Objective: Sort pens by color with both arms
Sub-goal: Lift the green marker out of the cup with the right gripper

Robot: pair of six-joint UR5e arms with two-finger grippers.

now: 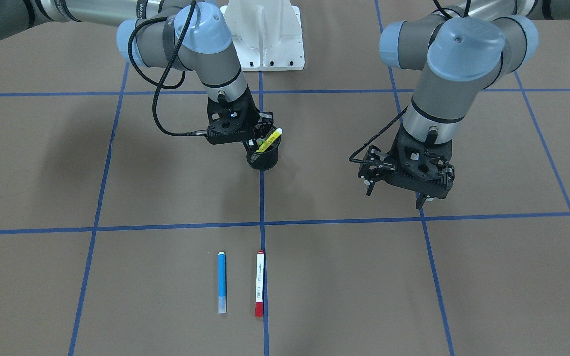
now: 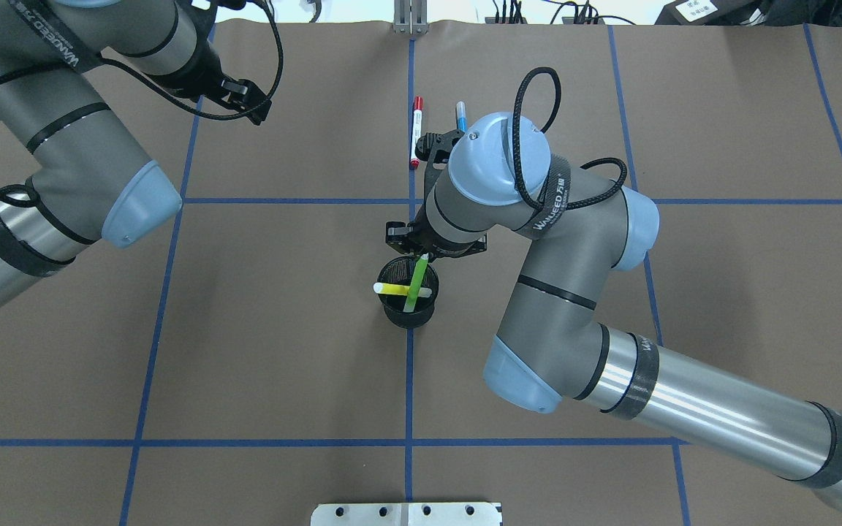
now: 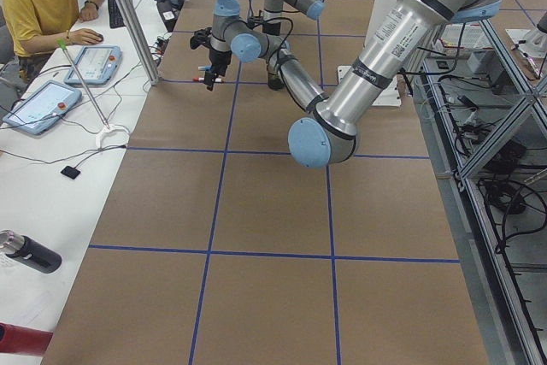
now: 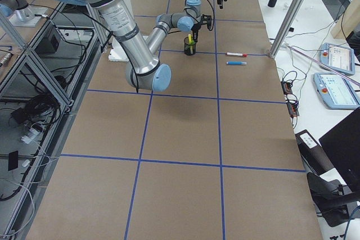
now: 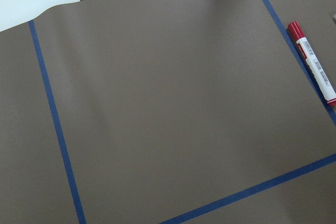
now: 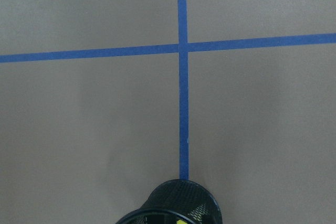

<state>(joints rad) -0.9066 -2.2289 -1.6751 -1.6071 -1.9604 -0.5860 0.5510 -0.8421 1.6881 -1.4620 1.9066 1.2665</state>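
Observation:
A black mesh cup (image 2: pixel 406 314) stands on the centre tape line. It holds a yellow pen (image 2: pixel 392 289) and a lime green pen (image 2: pixel 415 285), crossed over each other. My right gripper (image 2: pixel 425 252) hovers at the cup's far rim, just above the green pen's pale end, and its jaws are nearly closed. The blue pen (image 1: pixel 221 282) and the white pen with a red cap (image 1: pixel 260 289) lie side by side on the table beyond the cup. My left gripper (image 1: pixel 399 194) hangs open and empty above bare table, well to the side.
Brown paper with blue tape grid lines (image 1: pixel 261 223) covers the table. The white metal base (image 1: pixel 265 34) sits at the robot's edge. A person sits at a side desk with tablets (image 3: pixel 43 6). A drink bottle (image 3: pixel 30 254) lies on that desk.

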